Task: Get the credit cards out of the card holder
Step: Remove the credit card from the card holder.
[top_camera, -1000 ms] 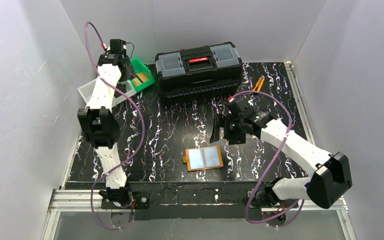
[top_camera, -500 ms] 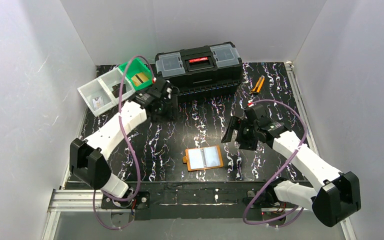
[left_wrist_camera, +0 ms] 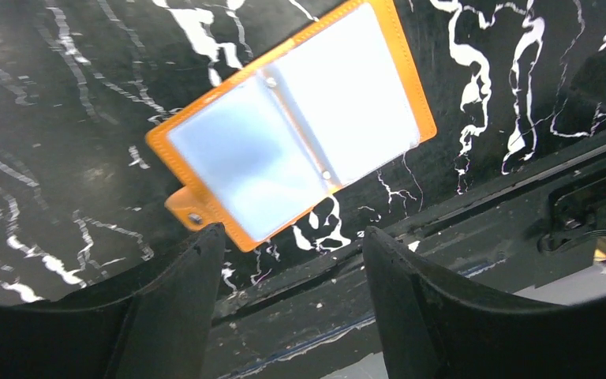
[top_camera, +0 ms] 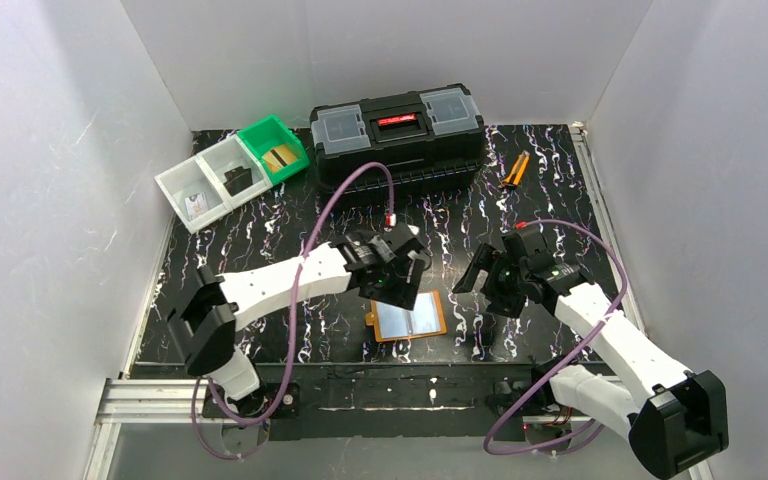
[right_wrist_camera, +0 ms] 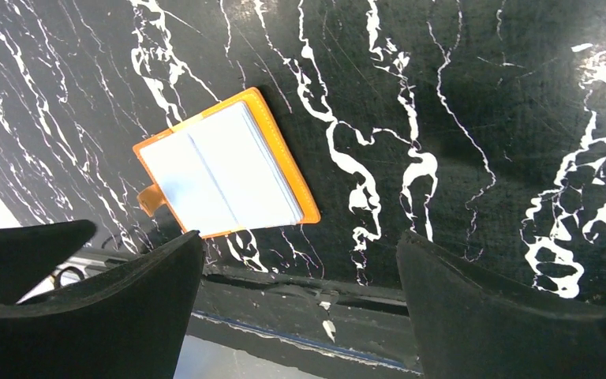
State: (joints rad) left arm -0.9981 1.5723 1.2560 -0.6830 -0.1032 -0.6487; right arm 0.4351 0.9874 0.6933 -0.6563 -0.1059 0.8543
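Observation:
The orange card holder [top_camera: 408, 317] lies open and flat near the table's front edge, its pale bluish plastic pockets facing up. Whether the pockets hold credit cards cannot be told. A gold-tan card [top_camera: 280, 158] lies in the green bin and a dark card [top_camera: 238, 180] in the white bin beside it. My left gripper [top_camera: 397, 285] hovers just over the holder's far left corner, open and empty. The left wrist view shows the holder [left_wrist_camera: 292, 126] beyond the open left gripper [left_wrist_camera: 293, 237]. My right gripper [top_camera: 488, 285] hangs to the holder's right, open wide. The right wrist view has the holder [right_wrist_camera: 221, 170] ahead of the right gripper [right_wrist_camera: 300, 237].
A black toolbox [top_camera: 397, 130] stands at the back centre. Orange-handled pliers [top_camera: 515, 168] lie to its right. The white bins [top_camera: 182, 180] and the green bin [top_camera: 260, 130] sit at the back left. The table's front rail [left_wrist_camera: 442, 229] runs just past the holder.
My left arm has swung from the bins at the back left to above the card holder. The right arm has come nearer the front edge, beside the holder. The holder has not moved.

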